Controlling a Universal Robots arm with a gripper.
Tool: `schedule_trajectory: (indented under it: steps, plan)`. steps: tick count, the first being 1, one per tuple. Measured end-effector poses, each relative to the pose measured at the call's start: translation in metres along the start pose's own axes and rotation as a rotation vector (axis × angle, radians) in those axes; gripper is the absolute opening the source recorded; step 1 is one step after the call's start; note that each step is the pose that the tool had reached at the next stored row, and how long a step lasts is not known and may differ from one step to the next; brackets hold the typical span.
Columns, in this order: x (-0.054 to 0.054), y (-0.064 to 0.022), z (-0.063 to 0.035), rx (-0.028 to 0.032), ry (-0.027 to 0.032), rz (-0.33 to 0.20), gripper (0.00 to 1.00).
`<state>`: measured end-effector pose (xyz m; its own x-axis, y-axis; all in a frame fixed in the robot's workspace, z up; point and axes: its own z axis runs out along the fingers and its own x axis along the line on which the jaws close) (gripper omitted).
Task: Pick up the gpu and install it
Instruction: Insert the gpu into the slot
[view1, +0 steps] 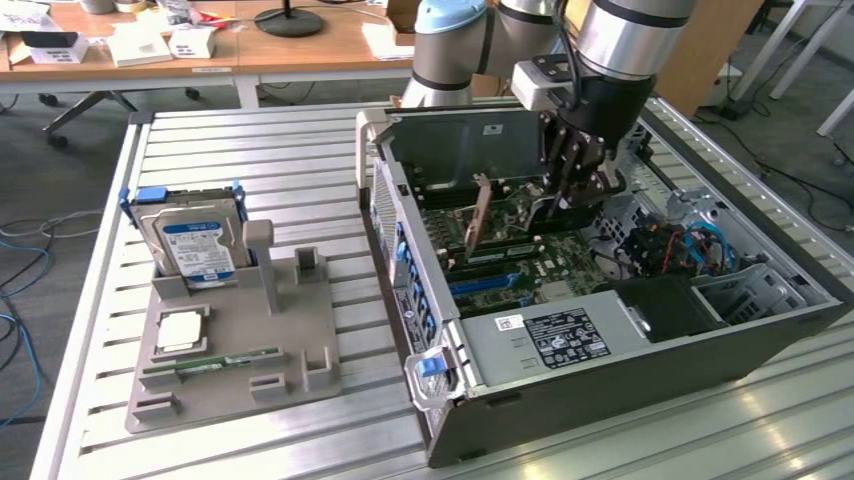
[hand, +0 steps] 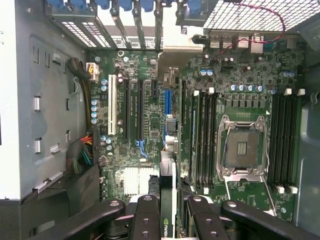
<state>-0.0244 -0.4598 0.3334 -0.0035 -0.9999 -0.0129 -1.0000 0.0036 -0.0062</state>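
My gripper (view1: 571, 190) is reaching down inside the open computer case (view1: 747, 330), above the green motherboard (view1: 534, 255). It is shut on the gpu (hand: 168, 227), a thin dark card seen edge-on between the black fingers (hand: 145, 210). The card runs away from the fingers toward the case's rear slot openings and lines up with the blue expansion slot (hand: 167, 105). In the exterior view the gpu (view1: 550, 215) shows as a dark upright card just under the gripper. I cannot tell whether its edge touches the slot.
A grey fixture (view1: 234, 390) at the exterior view's left holds the silver hard drive (view1: 198, 245), a processor chip (view1: 180, 330) and a green memory stick (view1: 214, 362). Inside the case are the power supply (view1: 561, 335), the processor socket (hand: 242, 147) and the memory slots (hand: 202, 140).
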Motion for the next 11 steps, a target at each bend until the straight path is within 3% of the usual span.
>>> schedule_trajectory:
  steps: [11]
  plan:
    - [0.0,0.0024,0.0036,0.0015,-0.0013,-0.001,0.26]
